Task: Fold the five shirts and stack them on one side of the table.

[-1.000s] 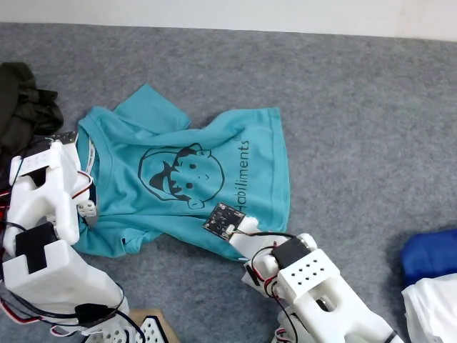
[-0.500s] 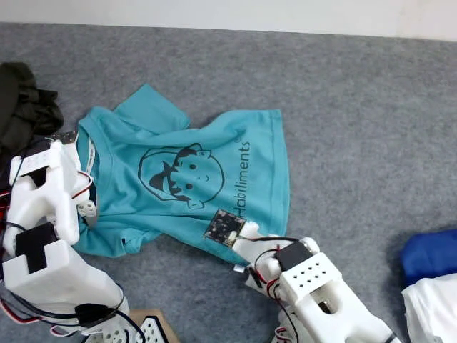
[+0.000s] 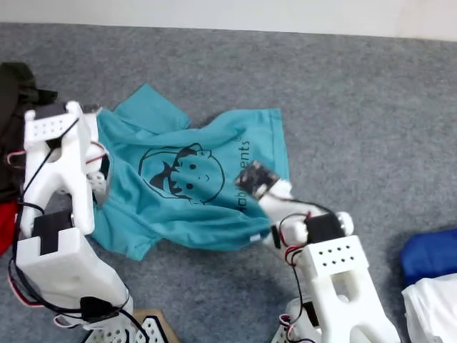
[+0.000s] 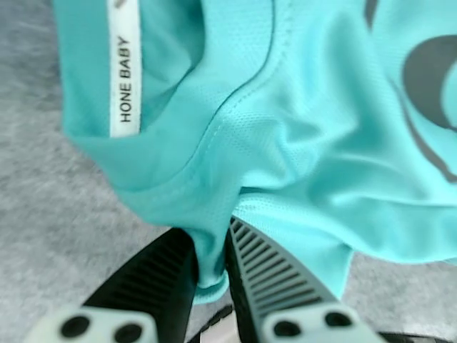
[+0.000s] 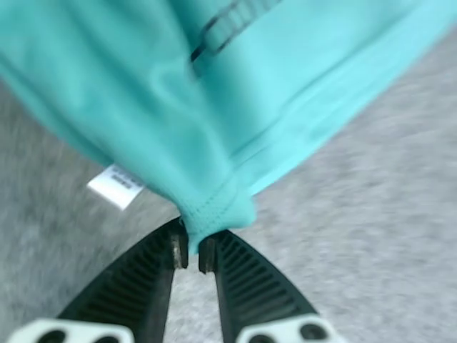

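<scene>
A: Where do we find the teal shirt [image 3: 187,179]?
B: Print-up on the grey worktop [image 3: 357,107]. Our left end effector [image 4: 213,250] pinches fabric by its collar; our right end effector [image 5: 191,246] pinches its hem

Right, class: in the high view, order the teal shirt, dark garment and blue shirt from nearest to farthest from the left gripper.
1. Teal shirt, pinched in the left gripper.
2. Dark garment, at the left edge.
3. Blue shirt, far right edge.

I read soft, even, fairly bright light from above; faint shadow on bench [image 3: 371,107] under raised shirt [image 3: 178,214] edge.
</scene>
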Tool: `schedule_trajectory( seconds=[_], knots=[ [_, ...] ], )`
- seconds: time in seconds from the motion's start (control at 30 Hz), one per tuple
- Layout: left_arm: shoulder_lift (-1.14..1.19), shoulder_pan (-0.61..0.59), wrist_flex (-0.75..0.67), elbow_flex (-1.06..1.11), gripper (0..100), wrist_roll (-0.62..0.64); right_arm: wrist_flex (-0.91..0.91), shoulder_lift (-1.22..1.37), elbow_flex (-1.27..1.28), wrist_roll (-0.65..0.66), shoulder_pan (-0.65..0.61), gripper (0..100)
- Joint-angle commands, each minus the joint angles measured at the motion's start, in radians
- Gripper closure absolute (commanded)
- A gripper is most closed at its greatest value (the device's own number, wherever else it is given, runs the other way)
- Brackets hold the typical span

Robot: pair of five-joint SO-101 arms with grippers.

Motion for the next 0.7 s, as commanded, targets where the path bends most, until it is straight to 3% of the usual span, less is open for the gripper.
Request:
schedule_trajectory(
  seconds=[0.0,0.33,0.53,0.67],
  knots=[
    [-0.008,0.021,0.054,-0.124,99,-0.005,0.019,0.005,-0.139,-0.055,0.016,99.1],
    [-0.007,0.025,0.052,-0.317,99,-0.005,-0.249,0.008,-0.163,-0.210,0.116,99.1],
    [0.002,0.051,0.051,-0.423,99,0.000,-0.446,0.008,-0.108,-0.222,0.136,99.1],
    [0.004,0.065,-0.058,-0.437,99,0.121,-0.533,0.015,-0.104,-0.222,0.137,99.1]
  ],
)
